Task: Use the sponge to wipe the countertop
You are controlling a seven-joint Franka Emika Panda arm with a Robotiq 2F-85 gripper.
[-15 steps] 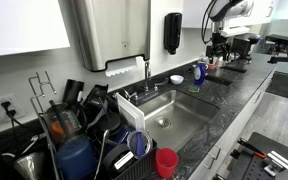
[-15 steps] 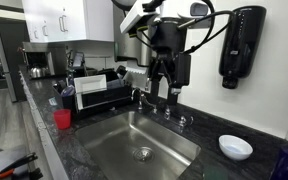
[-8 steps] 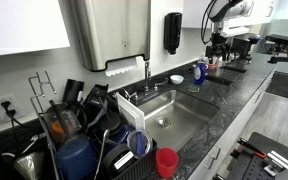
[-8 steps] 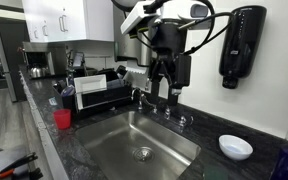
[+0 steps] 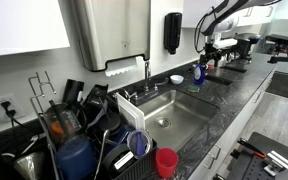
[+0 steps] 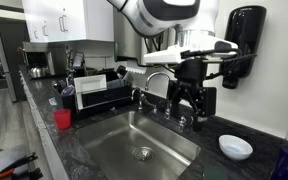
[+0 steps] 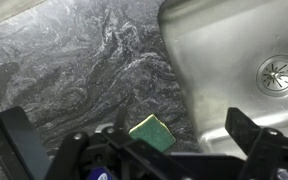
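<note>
The sponge (image 7: 151, 131), green with a yellow edge, lies flat on the dark speckled countertop (image 7: 74, 70), right beside the rim of the steel sink (image 7: 234, 50). My gripper (image 7: 130, 134) hovers above it, jaws wide open, one finger on each side of the sponge and not touching it. In both exterior views the gripper (image 6: 189, 108) (image 5: 206, 56) hangs open and empty over the counter behind the sink's far end, near the wall. The sponge itself is not clear in the exterior views.
The faucet (image 6: 154, 80) stands just beside the gripper. A white bowl (image 6: 235, 147) and a blue bottle (image 5: 199, 72) sit on the counter nearby. A wall soap dispenser (image 6: 239, 45) hangs behind the arm. A dish rack (image 6: 99, 95) and a red cup (image 6: 63, 119) are beyond the sink.
The arm has swung away from the faucet along the back of the sink and dropped lower, and the wrist has turned. The jaws stay open and empty.
</note>
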